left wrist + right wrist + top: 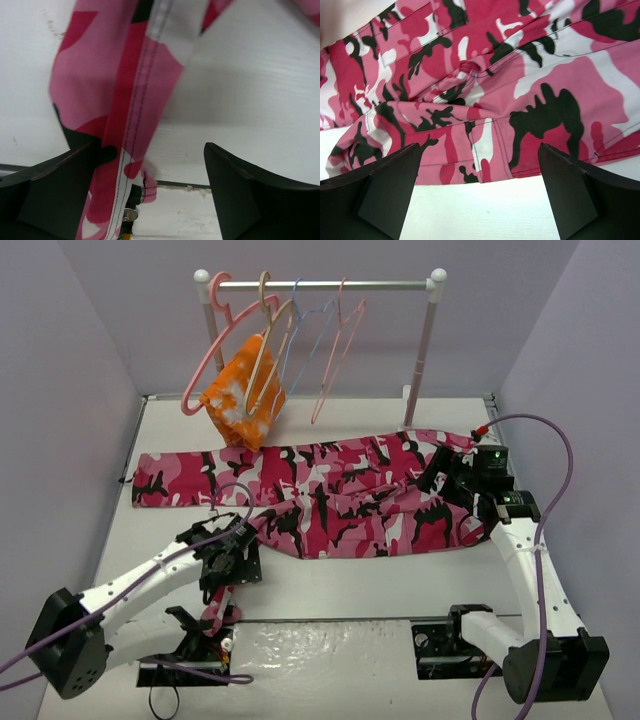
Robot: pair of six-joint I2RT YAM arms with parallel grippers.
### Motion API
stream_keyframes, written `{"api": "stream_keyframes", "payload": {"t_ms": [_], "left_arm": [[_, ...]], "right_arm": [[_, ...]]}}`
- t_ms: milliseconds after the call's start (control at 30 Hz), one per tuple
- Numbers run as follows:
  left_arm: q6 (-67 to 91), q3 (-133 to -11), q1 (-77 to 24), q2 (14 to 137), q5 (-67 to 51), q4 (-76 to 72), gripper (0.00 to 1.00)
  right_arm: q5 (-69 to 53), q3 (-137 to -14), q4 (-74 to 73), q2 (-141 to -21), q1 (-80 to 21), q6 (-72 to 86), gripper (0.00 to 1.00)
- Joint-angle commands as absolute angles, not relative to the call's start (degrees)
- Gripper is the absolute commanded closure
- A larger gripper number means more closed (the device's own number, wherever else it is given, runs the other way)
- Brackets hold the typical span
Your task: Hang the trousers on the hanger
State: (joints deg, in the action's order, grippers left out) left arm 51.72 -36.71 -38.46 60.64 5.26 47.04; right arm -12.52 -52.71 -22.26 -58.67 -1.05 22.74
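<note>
The camouflage trousers [350, 490] lie spread across the table, waist to the right. One leg runs left along the back. The other leg's end [216, 618] trails over the front edge under my left gripper [228, 558]. In the left wrist view that leg strip [125, 115] passes beside the left finger [55, 190]; the gripper [150, 147] is open. My right gripper [445, 472] hovers over the waist end, open and empty [479, 146], with the trousers' edge [485, 150] between its fingers. The beige hanger [262, 350] hangs on the rack at the back.
The white rack [320, 285] stands at the back. It carries a thick pink hanger [208, 360], thin blue [305, 335] and pink [335, 370] wire hangers, and an orange-and-white cloth [243, 398]. Purple walls close both sides. The table's front edge [330, 620] lies near the arm bases.
</note>
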Motion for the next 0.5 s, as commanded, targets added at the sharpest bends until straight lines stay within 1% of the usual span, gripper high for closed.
{"api": "stream_keyframes", "payload": {"t_ms": [0, 33, 133, 200, 233, 267, 367, 467], "left_arm": [[57.2, -40.6, -38.7, 63.9, 14.0, 52.9, 0.23], [57.4, -41.2, -38.7, 65.0, 14.6, 53.4, 0.26], [57.9, -42.4, -38.7, 68.7, 15.3, 54.9, 0.29], [58.0, -42.4, -38.7, 69.9, 15.9, 55.3, 0.36], [58.0, -42.6, -38.6, 70.3, 16.4, 55.6, 0.44], [57.9, -43.0, -38.6, 70.5, 16.9, 56.0, 0.56], [55.3, -46.1, -38.6, 71.0, 19.3, 58.2, 1.00], [49.5, -54.0, -37.4, 71.8, 23.6, 62.1, 1.00]], "right_arm": [[-14.5, -53.5, -21.6, -57.4, -3.0, 23.0, 0.00], [-14.5, -53.6, -21.5, -57.5, -3.3, 22.9, 0.00], [-14.4, -54.0, -21.4, -58.2, -3.9, 22.8, 0.00], [-14.6, -54.3, -21.1, -58.7, -4.3, 22.6, 0.00], [-14.6, -54.5, -21.0, -58.9, -4.4, 22.6, 0.00], [-14.7, -54.6, -20.9, -59.0, -4.4, 22.5, 0.00], [-14.8, -54.9, -20.6, -59.5, -4.6, 22.2, 0.00], [-14.7, -55.2, -20.4, -60.1, -4.7, 22.1, 0.00]]}}
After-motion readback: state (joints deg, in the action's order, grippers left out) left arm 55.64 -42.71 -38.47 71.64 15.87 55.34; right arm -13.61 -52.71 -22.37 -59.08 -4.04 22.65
